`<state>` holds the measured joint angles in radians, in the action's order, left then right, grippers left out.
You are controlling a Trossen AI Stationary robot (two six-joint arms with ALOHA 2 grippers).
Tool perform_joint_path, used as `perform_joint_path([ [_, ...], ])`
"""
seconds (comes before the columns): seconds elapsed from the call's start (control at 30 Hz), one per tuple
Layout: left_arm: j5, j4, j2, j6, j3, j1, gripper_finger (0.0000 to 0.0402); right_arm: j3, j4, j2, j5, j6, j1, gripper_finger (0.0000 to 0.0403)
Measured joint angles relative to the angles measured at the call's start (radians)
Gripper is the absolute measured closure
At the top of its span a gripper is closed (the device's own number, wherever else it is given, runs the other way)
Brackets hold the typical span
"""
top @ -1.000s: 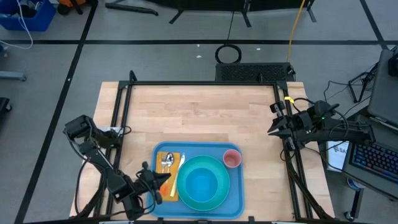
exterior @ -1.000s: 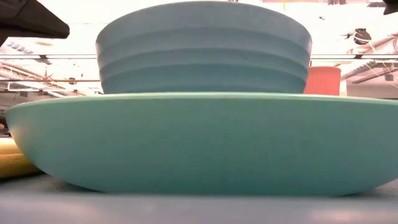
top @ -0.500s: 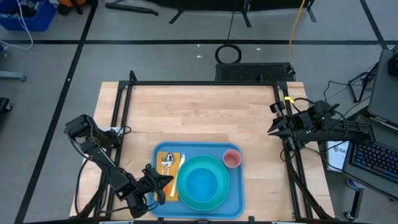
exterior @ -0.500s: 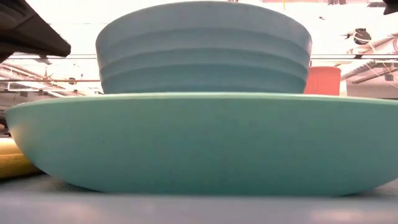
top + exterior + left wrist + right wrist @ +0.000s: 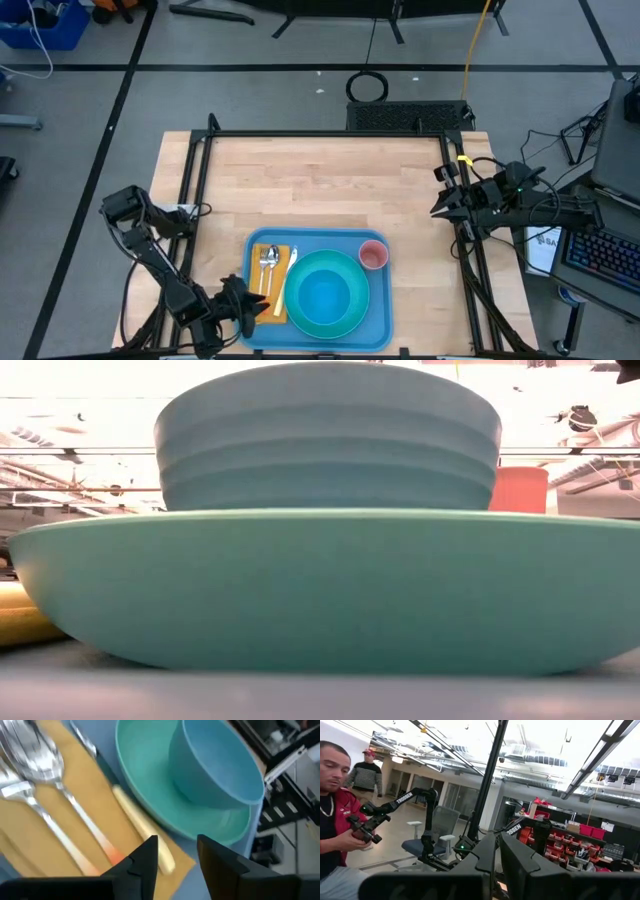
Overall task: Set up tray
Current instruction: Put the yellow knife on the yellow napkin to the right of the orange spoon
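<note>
The light-blue tray (image 5: pixel 382 318) lies at the table's near edge. On it a turquoise plate (image 5: pixel 298 312) carries a blue bowl (image 5: pixel 326 296), and a pink cup (image 5: pixel 373 254) stands at the far right corner. On the tray's left, an orange napkin (image 5: pixel 75 785) holds a spoon (image 5: pixel 47 765), a fork (image 5: pixel 30 805) and a cream-handled knife (image 5: pixel 140 825). My left gripper (image 5: pixel 177 852) stands open just above the napkin's near end, at the tray's near left (image 5: pixel 250 305); the knife's handle end lies beside one finger. My right gripper (image 5: pixel 437 207) waits shut, raised at the table's right edge.
Bare wooden table (image 5: pixel 320 180) stretches beyond the tray to the far edge, framed by black rails (image 5: pixel 200 200). A keyboard (image 5: pixel 600 262) sits off the table's right. In the right wrist view a person in a red jacket (image 5: pixel 335 825) sits in the room beyond.
My left gripper has moved lower over the napkin, toward the table's near edge, and rolled about its own axis. Its arm has left the top left of the low view. The cutlery, plate, bowl and cup lie as before.
</note>
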<state>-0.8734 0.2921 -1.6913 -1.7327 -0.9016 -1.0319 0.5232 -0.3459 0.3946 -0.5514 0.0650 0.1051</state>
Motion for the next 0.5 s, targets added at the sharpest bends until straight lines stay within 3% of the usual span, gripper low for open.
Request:
perform_joint_path([
  [0.5, 0.216, -0.002, -0.003, 0.017, 0.000, 0.059, 0.0259, 0.000, 0.000, 0.000, 0.000, 0.000, 0.000, 0.0384],
])
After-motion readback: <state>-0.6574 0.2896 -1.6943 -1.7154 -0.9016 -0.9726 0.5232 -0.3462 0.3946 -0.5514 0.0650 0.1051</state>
